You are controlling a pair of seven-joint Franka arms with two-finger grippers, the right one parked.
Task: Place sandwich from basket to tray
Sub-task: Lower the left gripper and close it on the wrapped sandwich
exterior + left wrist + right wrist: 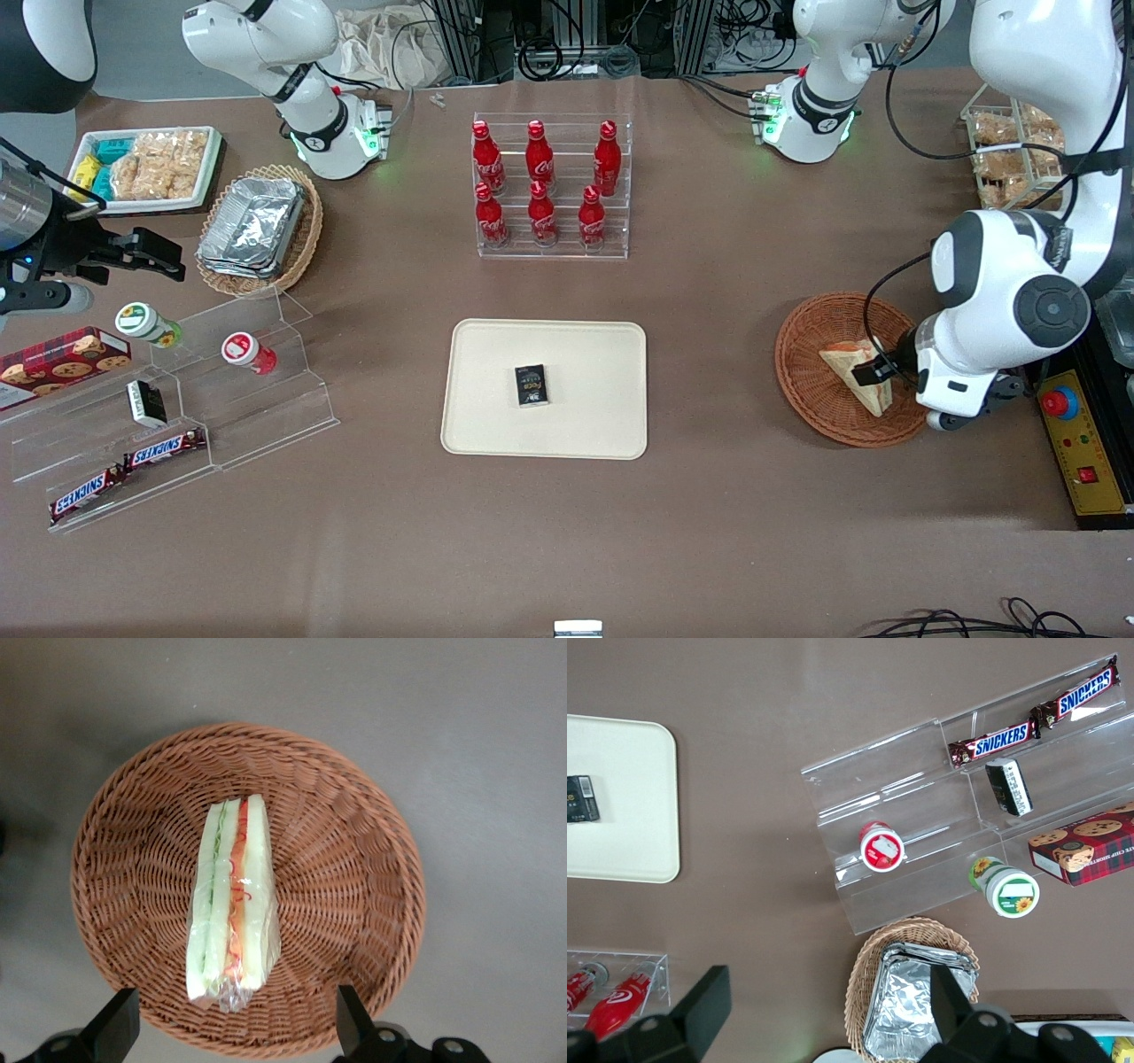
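Observation:
The sandwich (pixel 844 361), wrapped in clear film, lies in the round reddish-brown wicker basket (pixel 802 377) toward the working arm's end of the table. In the left wrist view the sandwich (pixel 232 895) stands on edge, with its red and green filling showing, in the middle of the basket (pixel 354 868). My left gripper (pixel 877 372) hangs well above the basket and over the sandwich. It is open (pixel 235 1028), with its fingers apart still high above the sandwich and not touching it. The cream tray (pixel 496 354) lies at the table's middle.
A small black packet (pixel 532 385) lies on the tray. A rack of red bottles (pixel 549 186) stands farther from the camera than the tray. A yellow control box with a red button (pixel 1067 416) sits beside the basket. Acrylic steps with snacks (pixel 177 416) and a foil-filled tan basket (pixel 257 229) lie toward the parked arm's end.

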